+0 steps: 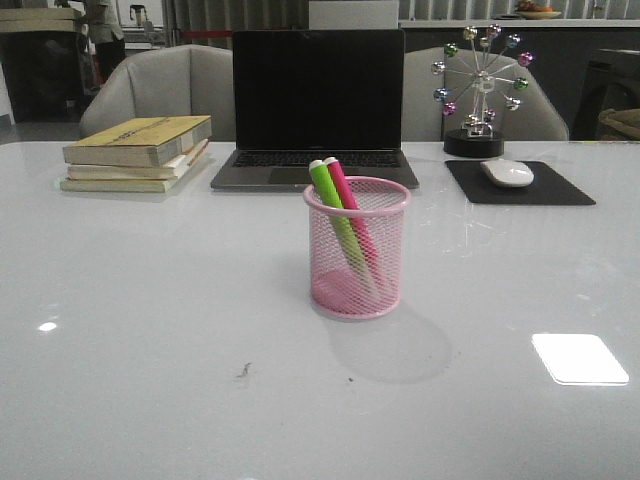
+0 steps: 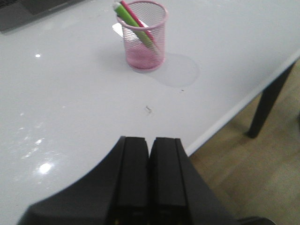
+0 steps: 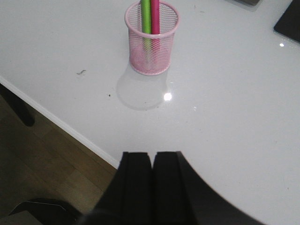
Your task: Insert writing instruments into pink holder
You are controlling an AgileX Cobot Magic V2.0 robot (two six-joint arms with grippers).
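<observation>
Pens [image 1: 340, 215] lean inside pink holder [image 1: 357, 250]; both end effectors [image 2: 150, 178] [image 3: 151, 183] clenched, empty, well apart.

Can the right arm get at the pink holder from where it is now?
Probably yes. The right pincer is shut and holds nothing, pulled back near the table edge, and bare tabletop lies between it and the pink holder. The green pen and magenta pen already stand inside.

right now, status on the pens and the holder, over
Left gripper and right gripper shut, empty, clear of the table. Green pen and pink pen leaning inside pink holder. Nothing in the way.
</observation>
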